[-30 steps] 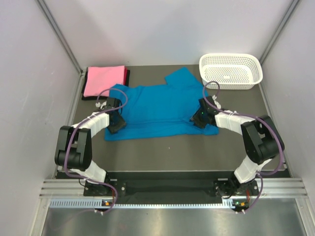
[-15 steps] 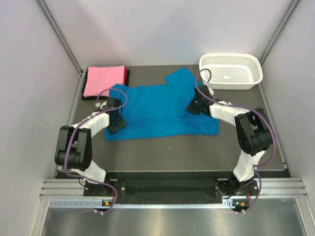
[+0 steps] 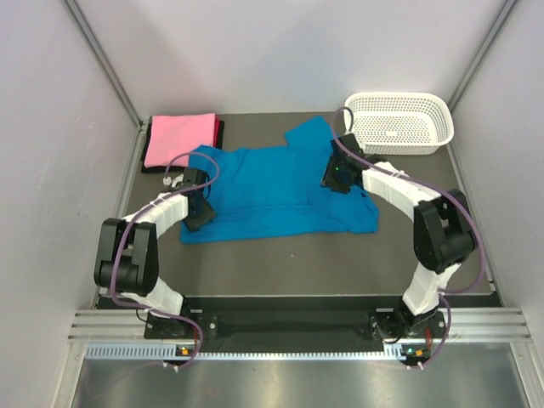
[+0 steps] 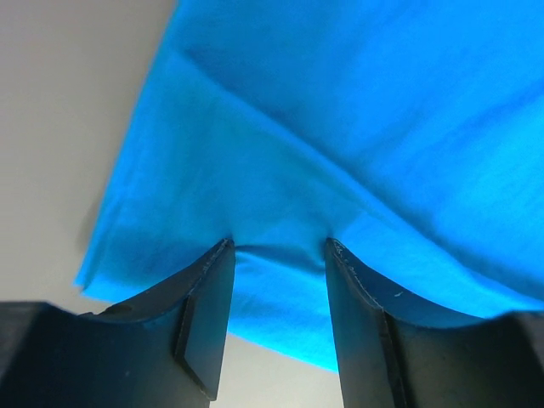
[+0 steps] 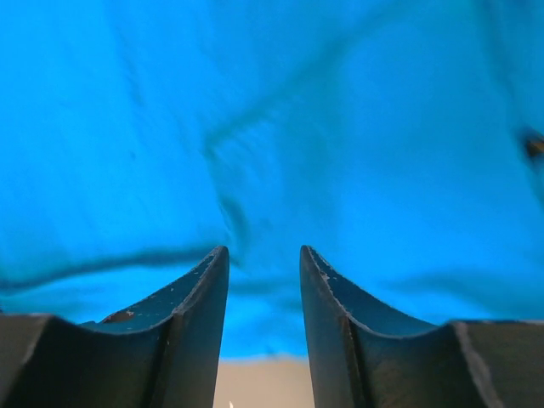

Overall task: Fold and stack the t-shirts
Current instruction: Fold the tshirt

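Two robot arms reach out from the near edge of a dark table (image 3: 280,263), both bent at the elbow and angled inward over a bright blue t-shirt (image 3: 272,187) spread flat between them. The left claw (image 4: 279,246) points down at the shirt's near left part. Its fingers stand about half apart with their tips on the cloth, and a soft ridge of blue fabric is gathered between them. Whether that fabric is truly gripped cannot be told. Bare table shows just left of this claw, past the shirt's edge. The right claw (image 5: 263,251) stretches further out, sitting over the shirt's far right part below a sleeve. Its fingers are a narrow gap apart with nothing between them, and wrinkled blue cloth fills the view ahead of it. Beyond the left claw, in the far left corner, a folded pink t-shirt (image 3: 178,138) lies on top of a folded dark t-shirt (image 3: 153,167), touching the blue shirt's corner. Beyond and right of the right claw stands a white perforated basket (image 3: 425,127), near the sleeve. A strip of open table runs between the shirt's near hem and the arm bases, and pale walls (image 3: 59,170) close in both sides.
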You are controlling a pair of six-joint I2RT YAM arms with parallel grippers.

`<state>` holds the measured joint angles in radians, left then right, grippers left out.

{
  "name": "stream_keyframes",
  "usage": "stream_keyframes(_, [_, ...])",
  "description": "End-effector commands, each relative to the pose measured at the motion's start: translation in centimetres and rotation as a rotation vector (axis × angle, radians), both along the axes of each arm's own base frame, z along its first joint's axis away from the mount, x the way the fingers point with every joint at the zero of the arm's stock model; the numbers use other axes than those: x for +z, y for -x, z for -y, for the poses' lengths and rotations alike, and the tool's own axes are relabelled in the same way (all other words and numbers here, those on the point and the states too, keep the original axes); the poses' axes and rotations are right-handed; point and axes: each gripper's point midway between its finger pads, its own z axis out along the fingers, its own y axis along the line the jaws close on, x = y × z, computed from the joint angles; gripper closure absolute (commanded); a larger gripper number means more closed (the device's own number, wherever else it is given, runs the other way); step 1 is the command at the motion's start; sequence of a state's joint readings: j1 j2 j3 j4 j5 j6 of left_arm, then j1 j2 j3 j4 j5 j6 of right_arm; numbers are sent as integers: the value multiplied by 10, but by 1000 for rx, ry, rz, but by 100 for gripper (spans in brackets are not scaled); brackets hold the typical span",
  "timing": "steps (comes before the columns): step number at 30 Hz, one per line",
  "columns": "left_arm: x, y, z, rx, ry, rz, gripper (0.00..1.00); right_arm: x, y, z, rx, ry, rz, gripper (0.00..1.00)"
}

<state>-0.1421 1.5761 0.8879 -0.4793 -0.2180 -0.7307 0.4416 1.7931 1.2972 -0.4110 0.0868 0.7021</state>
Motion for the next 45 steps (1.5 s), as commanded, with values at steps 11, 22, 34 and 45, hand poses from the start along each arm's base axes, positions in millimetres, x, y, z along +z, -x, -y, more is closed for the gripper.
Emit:
stream_keyframes(11, [29,25,-1,108,69,44,50,5,105,114,-414,-6,-91,60])
stream_keyframes(22, [-13,45,-27,211,33,-62,51,-36,100,152,-509,105,-44,60])
stream_keyframes(34, [-33,57,-62,292,-134,-166,56,-70,111,175,-522,184,-118,79])
stream_keyframes(45, [-9,60,-86,343,-262,-133,57,-53,121,185,-461,227,-105,100])
